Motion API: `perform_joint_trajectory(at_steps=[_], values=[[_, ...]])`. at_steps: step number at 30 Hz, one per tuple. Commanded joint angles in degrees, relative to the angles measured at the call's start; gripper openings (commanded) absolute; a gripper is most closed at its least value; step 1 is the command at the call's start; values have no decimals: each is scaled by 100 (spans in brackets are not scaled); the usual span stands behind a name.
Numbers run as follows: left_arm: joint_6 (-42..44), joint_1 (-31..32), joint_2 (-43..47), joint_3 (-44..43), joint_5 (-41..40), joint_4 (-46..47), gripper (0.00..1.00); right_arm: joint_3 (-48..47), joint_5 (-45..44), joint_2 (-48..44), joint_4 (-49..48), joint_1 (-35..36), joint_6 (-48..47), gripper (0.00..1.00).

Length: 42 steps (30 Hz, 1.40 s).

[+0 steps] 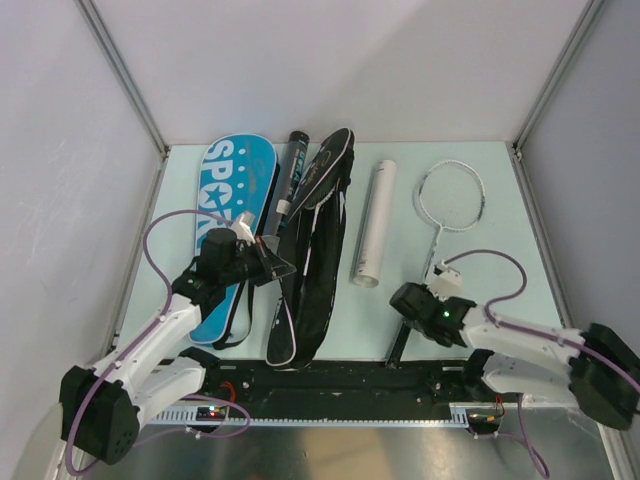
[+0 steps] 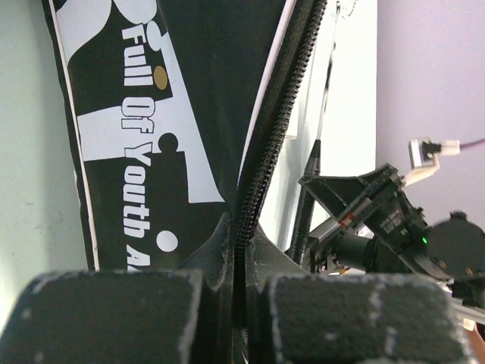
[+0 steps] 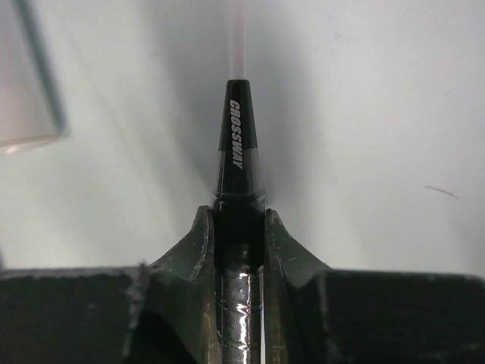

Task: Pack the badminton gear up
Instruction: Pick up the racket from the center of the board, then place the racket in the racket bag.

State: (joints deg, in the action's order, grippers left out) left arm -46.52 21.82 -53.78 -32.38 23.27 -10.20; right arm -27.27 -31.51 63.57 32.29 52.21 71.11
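A silver racket [image 1: 450,195] lies at the back right, its shaft running down to my right gripper [image 1: 420,302]. In the right wrist view that gripper [image 3: 239,216] is shut on the racket's black handle just below the "CROSSWAY" cone [image 3: 237,148]. The black racket cover [image 1: 315,250] lies lengthwise in the middle. My left gripper [image 1: 270,262] pinches its open zipper edge [image 2: 261,152], jaws shut on it [image 2: 241,227]. A blue "SPORT" cover [image 1: 235,190] lies under the left arm. Between the covers rests a black teal-printed tube [image 1: 295,170]. A white tube [image 1: 373,222] lies right of the black cover.
Grey enclosure walls with metal posts [image 1: 120,75] surround the pale green table [image 1: 500,260]. A black mounting rail [image 1: 350,385] runs along the near edge. The right arm [image 2: 394,220] shows beside the cover in the left wrist view. The white tube's end [image 3: 26,83] is left of the right gripper.
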Motion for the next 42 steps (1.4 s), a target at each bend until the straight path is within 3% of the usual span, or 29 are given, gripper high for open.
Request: perform_joint_trajectory(at_steps=[1,8,14,20,24,28,36,42], values=[[-46,-55,38,-142,188,509,0,226,-1137,-1326,-157,560,712,0],[-71,-55,-15,-175,115,545,0,259,-2630,-2947,161,1277,756,0],[-83,-53,-75,-179,-15,558,0,21,-3459,-3342,714,1979,912,0],[-38,-55,-251,-359,-107,605,0,-719,-2640,-2732,1563,2284,666,0],[6,-53,-316,-535,-134,610,0,-1206,-2133,-2306,2568,2842,1107,0],[95,-55,-366,-616,-185,667,0,-1512,-1677,-1825,2958,3571,1291,0],[300,-45,-592,-651,-294,830,0,-2224,-1418,-724,4622,5491,3020,0],[335,-38,-728,-687,-254,908,0,-3005,-987,490,5507,6026,3434,0]])
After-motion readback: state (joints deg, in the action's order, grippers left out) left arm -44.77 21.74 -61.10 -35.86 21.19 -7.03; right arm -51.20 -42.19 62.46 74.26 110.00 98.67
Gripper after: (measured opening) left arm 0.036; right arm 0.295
